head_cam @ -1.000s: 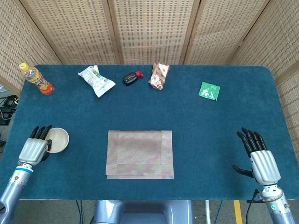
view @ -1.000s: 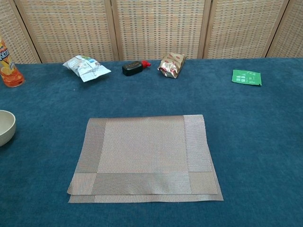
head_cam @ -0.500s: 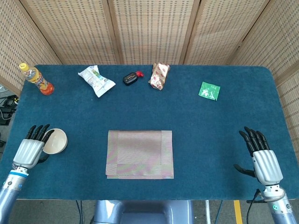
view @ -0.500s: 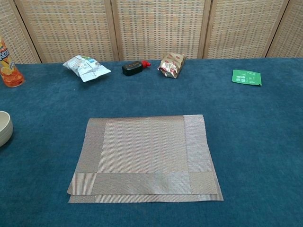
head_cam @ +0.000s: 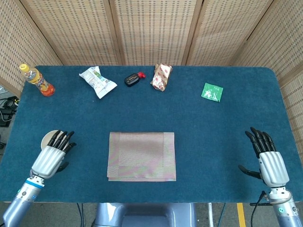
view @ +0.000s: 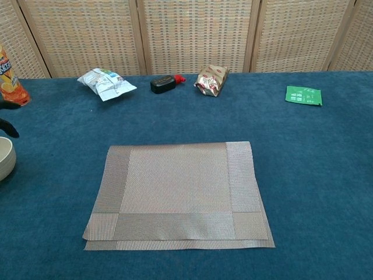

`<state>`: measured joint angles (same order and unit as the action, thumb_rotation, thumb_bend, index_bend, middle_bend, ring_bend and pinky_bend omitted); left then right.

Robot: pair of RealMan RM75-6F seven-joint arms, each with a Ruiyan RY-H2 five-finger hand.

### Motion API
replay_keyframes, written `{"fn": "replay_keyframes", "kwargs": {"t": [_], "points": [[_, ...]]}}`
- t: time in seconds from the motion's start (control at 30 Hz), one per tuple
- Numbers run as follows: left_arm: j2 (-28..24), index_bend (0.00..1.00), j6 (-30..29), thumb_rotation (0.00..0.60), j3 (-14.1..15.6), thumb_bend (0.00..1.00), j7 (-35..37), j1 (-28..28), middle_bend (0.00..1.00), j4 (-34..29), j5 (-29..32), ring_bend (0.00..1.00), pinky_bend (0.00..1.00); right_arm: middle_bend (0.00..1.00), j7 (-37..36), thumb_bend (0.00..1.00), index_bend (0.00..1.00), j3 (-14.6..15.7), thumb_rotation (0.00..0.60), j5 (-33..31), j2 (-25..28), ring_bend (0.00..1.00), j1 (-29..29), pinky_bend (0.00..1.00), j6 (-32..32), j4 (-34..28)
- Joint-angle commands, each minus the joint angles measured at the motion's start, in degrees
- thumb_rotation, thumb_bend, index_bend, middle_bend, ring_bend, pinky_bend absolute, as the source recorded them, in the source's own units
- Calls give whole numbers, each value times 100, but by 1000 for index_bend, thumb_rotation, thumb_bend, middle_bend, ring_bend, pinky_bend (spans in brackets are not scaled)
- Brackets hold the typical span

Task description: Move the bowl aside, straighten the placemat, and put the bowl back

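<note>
The cream bowl (head_cam: 47,140) sits on the blue table near its left edge, and the chest view shows only its right part (view: 5,157). My left hand (head_cam: 51,156) lies over the bowl's near right side with its fingers spread, covering most of it; nothing shows it gripping the bowl. Two of its dark fingertips (view: 8,129) poke in at the chest view's left edge. The woven grey placemat (head_cam: 141,156) lies in the table's middle (view: 178,192), with a second layer showing along its front edge. My right hand (head_cam: 270,161) rests empty, fingers apart, at the front right.
Along the back stand an orange drink bottle (head_cam: 36,80), a white snack bag (head_cam: 97,81), a black and red object (head_cam: 133,79) and a brown packet (head_cam: 161,77). A green sachet (head_cam: 211,91) lies at the back right.
My left hand has moved from the bowl's left side rightward over it, fingers now spread. The bowl shifted slightly left. The right hand has barely drifted to the right.
</note>
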<state>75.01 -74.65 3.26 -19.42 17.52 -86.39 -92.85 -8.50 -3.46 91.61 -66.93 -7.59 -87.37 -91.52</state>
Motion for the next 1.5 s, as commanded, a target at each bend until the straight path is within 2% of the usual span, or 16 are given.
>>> {"fn": "replay_keyframes", "kwargs": {"t": [0.03,0.33,0.57,0.93,1.5], "points": [[254,370,302,600,67,242,-304,128,0,-134,-37,0,0,0,-49,53,6,-11,600,-15,17,0,-1,0,3,7],[1065,499,828,600,48,311,-908,286,0,34,151,0,0,0,-152,53,6,-30,600,-33,52,0,-7,0,8,18],[1461,506,1029,600,54,366,-1146,372,0,123,199,0,0,0,-193,53,6,-18,600,12,62,0,-9,0,-5,20],[1631,473,1095,600,170,415,-1330,390,0,93,183,0,0,0,-290,53,6,-19,600,34,99,0,5,0,-44,17],[1721,478,1140,600,265,416,-1449,401,0,62,194,0,0,0,-349,53,5,-24,600,50,105,0,21,0,-90,25]]}}
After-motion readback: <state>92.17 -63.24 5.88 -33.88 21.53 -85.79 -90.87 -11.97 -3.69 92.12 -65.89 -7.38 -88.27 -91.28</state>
